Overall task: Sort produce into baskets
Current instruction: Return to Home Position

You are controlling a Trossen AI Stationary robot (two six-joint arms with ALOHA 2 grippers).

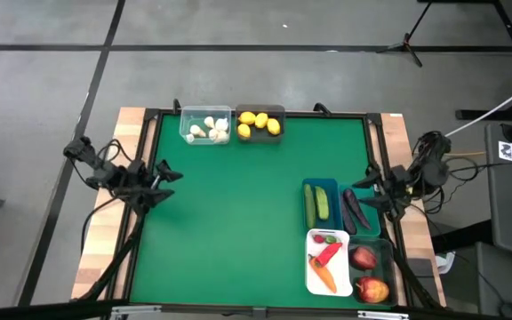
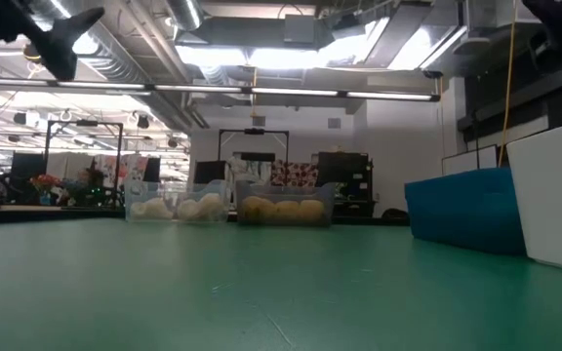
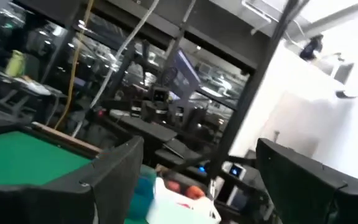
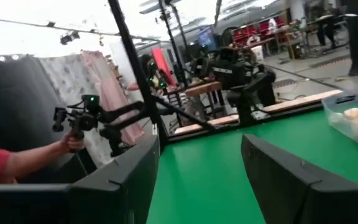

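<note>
Left gripper (image 1: 169, 183): fingers apart, empty, at the left edge of the mat (image 1: 238, 213).
Right gripper (image 1: 363, 190): fingers apart, empty, at the right edge, near the blue bin (image 1: 321, 181).
Garlic (image 1: 210, 129): in the clear bin (image 1: 204, 109), far edge.
Lemons (image 1: 258, 123): in the grey bin (image 1: 279, 110), touching the clear one.
Cucumbers (image 1: 316, 204): in the blue bin.

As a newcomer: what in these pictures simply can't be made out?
- Low view: the blue bin and white bin hide their contents behind their walls.
- Right wrist view: the picture's edge cuts off the clear bin.
- Left wrist view: blur leaves the white bin's contents as red and orange smudges.
- High view: the small red piece in the white bin is too small to name.
Left gripper and right gripper hang open at the table's sides.
</note>
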